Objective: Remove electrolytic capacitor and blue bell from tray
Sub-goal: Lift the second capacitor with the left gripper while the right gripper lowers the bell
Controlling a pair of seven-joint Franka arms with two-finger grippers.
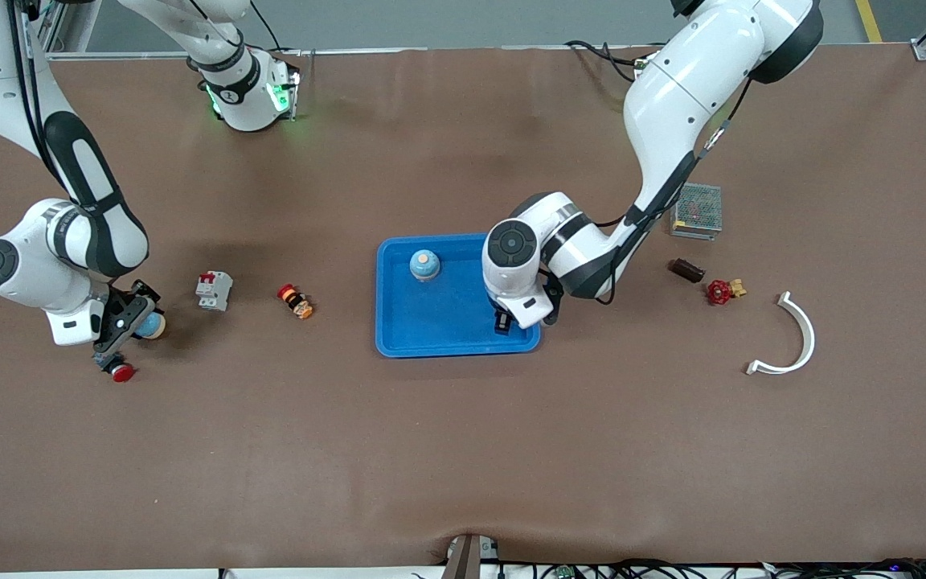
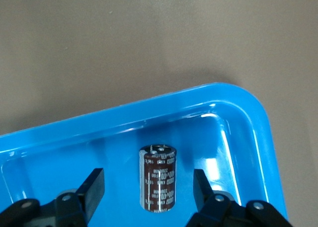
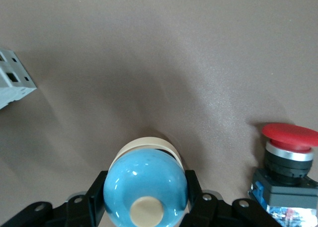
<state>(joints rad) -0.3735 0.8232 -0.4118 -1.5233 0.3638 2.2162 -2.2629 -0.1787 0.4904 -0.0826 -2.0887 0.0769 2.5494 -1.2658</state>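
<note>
A dark brown capacitor [image 2: 159, 180] with white print lies in a corner of the blue tray [image 1: 387, 289], toward the left arm's end. My left gripper [image 2: 147, 182] is low over it, open, with a gap on each side between fingers and capacitor. In the front view the left gripper [image 1: 503, 322] hides the capacitor. My right gripper [image 3: 145, 187] is shut on a blue bell [image 3: 145, 180] with a cream base and button, low over the table at the right arm's end [image 1: 137, 326]. A second blue bell [image 1: 424, 264] stands in the tray.
A red push button [image 1: 120, 371] sits close beside the right gripper. A grey breaker [image 1: 214, 289] and a small orange part [image 1: 296, 301] lie between it and the tray. Near the left arm are a mesh box [image 1: 697, 210], a brown cylinder [image 1: 686, 270], a red valve [image 1: 722, 291] and a white curved piece [image 1: 792, 342].
</note>
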